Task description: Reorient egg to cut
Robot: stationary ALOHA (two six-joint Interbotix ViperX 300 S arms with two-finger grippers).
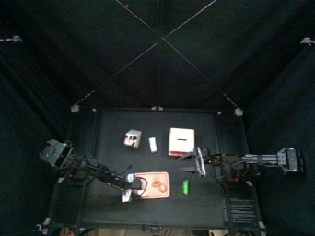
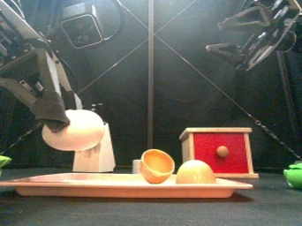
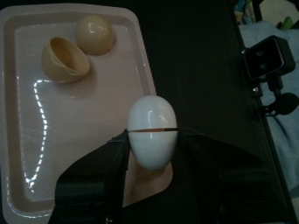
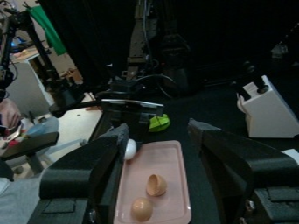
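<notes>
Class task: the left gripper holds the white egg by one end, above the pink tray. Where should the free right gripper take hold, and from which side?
Grip the egg across its bare rounded end, beyond the dark seam. Approach from the tray side, opposite the left gripper, whose jaws cover the other end.

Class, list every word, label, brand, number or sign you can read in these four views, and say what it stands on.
None can be read.
The white egg in the left gripper, the pink tray, the red box and the white block show no print.
</notes>
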